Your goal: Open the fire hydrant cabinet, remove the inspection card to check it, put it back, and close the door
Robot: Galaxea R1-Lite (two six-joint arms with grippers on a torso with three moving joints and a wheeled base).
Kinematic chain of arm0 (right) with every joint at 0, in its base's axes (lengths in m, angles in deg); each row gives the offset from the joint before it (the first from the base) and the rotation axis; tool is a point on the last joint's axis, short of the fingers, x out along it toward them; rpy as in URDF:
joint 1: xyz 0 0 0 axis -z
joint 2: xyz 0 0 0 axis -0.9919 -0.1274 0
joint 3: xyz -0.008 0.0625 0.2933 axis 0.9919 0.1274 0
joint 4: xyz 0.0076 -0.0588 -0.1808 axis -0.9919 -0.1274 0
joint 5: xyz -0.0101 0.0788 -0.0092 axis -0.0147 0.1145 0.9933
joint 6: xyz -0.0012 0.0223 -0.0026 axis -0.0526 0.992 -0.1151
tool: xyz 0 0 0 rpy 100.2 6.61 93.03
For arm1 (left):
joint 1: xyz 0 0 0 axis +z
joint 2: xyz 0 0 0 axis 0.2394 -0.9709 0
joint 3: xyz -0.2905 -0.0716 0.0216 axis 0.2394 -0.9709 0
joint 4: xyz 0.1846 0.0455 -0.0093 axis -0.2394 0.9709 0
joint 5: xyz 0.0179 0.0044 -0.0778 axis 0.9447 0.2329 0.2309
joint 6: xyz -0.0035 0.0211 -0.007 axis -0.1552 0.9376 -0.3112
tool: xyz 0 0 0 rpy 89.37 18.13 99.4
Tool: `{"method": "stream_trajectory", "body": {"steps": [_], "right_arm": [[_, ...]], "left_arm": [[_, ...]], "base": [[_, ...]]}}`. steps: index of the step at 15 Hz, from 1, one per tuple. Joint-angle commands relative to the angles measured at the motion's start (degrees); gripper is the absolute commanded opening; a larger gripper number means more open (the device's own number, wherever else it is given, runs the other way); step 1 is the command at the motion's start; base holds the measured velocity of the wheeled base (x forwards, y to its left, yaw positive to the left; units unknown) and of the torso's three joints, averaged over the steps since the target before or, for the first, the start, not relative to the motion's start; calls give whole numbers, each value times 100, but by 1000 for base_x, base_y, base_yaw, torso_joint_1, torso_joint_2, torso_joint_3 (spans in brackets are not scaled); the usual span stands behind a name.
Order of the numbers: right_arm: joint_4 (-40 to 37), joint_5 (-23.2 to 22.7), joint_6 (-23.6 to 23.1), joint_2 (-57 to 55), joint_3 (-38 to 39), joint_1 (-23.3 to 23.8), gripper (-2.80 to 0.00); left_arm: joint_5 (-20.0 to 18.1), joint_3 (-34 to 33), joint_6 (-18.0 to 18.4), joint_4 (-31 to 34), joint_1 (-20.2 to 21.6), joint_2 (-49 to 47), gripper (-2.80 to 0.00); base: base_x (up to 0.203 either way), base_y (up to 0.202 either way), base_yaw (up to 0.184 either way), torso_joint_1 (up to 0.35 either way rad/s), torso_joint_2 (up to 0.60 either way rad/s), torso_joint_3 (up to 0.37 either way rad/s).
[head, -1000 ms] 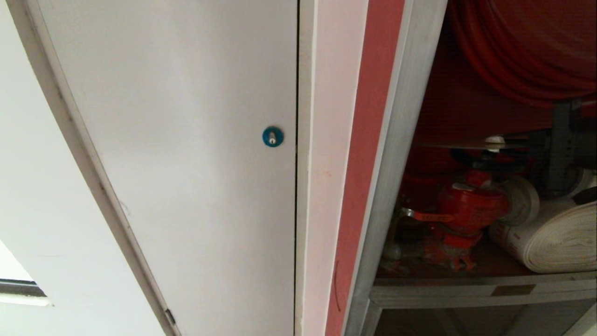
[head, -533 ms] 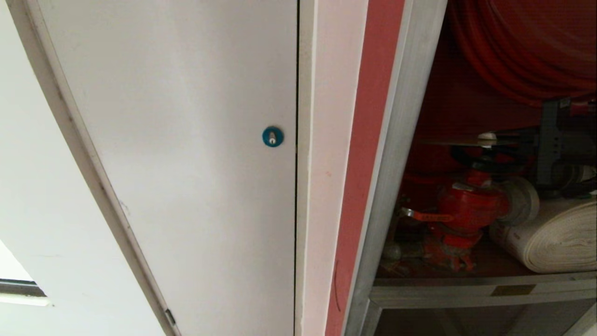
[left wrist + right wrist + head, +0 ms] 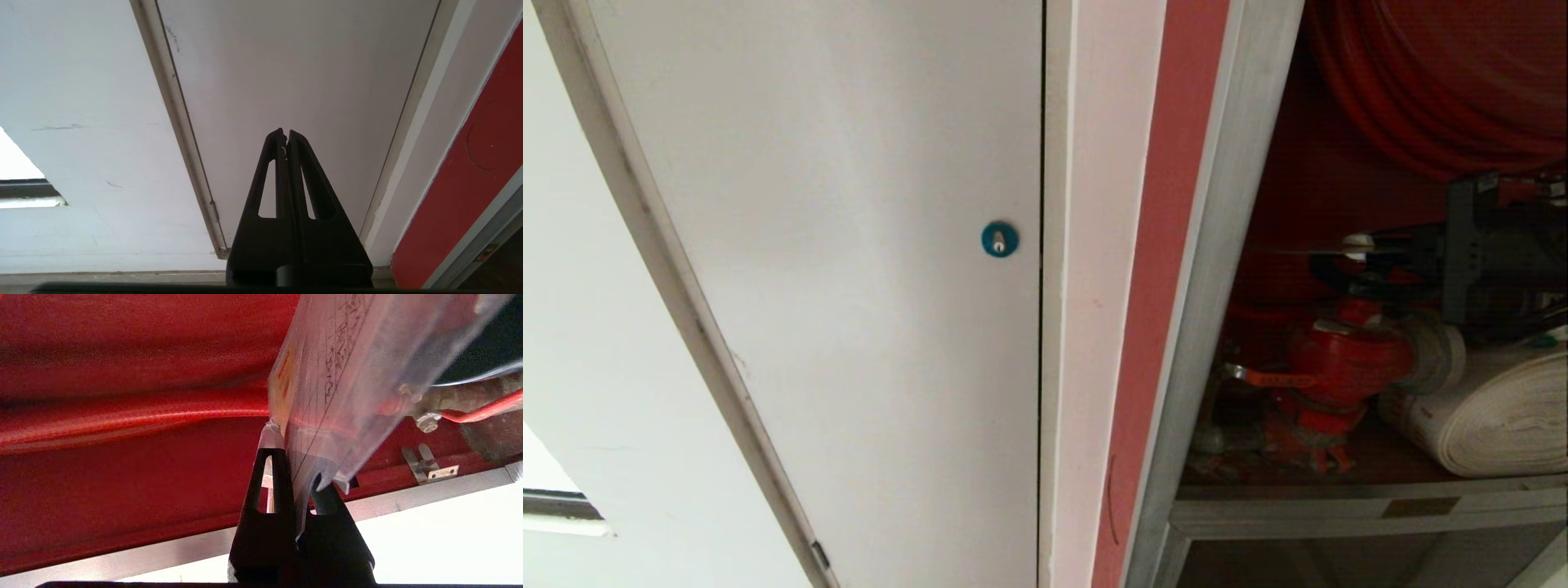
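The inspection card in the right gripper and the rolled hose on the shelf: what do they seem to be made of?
The inspection card looks like printed, handwritten paper in a clear glossy plastic sleeve: ruled lines show through it, and the red behind glows through. The right gripper is shut on it. The white rolled hose looks like woven fabric, matte, with fine ribbed layers.

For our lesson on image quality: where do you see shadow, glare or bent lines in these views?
Head view: the cabinet interior is shadowed; the white panel has a bowed edge. Right wrist view: sheen on the card in the right gripper.
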Motion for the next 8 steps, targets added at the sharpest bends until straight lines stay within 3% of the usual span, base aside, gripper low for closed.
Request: {"method": "stream_trajectory", "body": {"steps": [1,2,8], "right_arm": [[-4,-26,34,-45,-30,-19,-280],[-4,-26,33,-45,-30,-19,0],[-74,-17,42,-43,32,-140,0]], "left_arm": [[0,-9,2,-1,-3,-5,-280],[0,-9,7,-1,3,-5,-280],[0,-9,-1,-1,-3,-5,-280]], "base": [[0,0,0,0,0,0],[0,0,0,0,0,0],[0,0,0,0,0,0]]}}
